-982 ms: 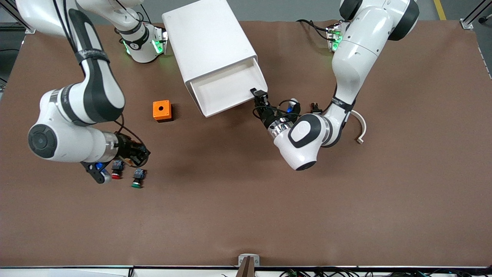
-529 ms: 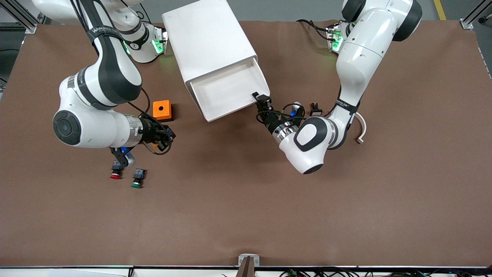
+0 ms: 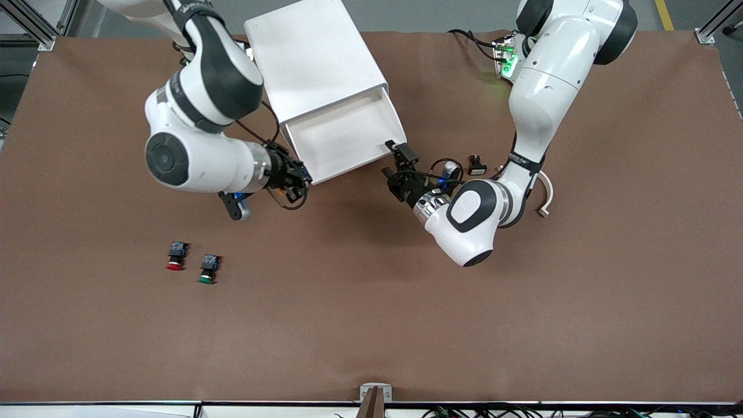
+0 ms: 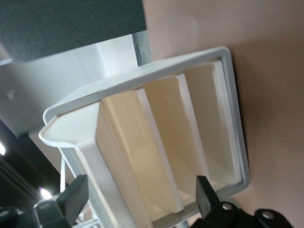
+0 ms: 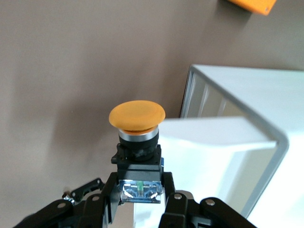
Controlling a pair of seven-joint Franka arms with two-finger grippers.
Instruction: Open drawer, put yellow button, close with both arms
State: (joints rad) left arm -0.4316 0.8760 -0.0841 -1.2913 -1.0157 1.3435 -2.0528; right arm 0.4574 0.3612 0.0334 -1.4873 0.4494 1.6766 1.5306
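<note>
The white cabinet [image 3: 316, 64] stands toward the arms' bases with its top drawer [image 3: 355, 162] pulled out; nothing shows in its tray [image 4: 156, 123]. My right gripper [image 3: 295, 176] hangs beside the drawer's front corner at the right arm's end. It is shut on the yellow button [image 5: 137, 116], gripping its blue rear block with the cap pointing away from the wrist, next to the drawer's rim [image 5: 228, 137]. At the drawer's other front corner my left gripper [image 3: 396, 162] is open. Its fingers [image 4: 205, 194] straddle the drawer front without touching it.
A red-capped button [image 3: 174, 257] and a green-capped button [image 3: 206, 270] lie side by side nearer the front camera, toward the right arm's end. An orange box [image 5: 251, 5] sits near the cabinet. A small black part [image 3: 477, 165] and a white curved piece [image 3: 545, 194] lie by the left arm.
My right arm has carried the yellow button from beside the red and green buttons to the drawer's corner. The left gripper has opened and let go of the drawer front.
</note>
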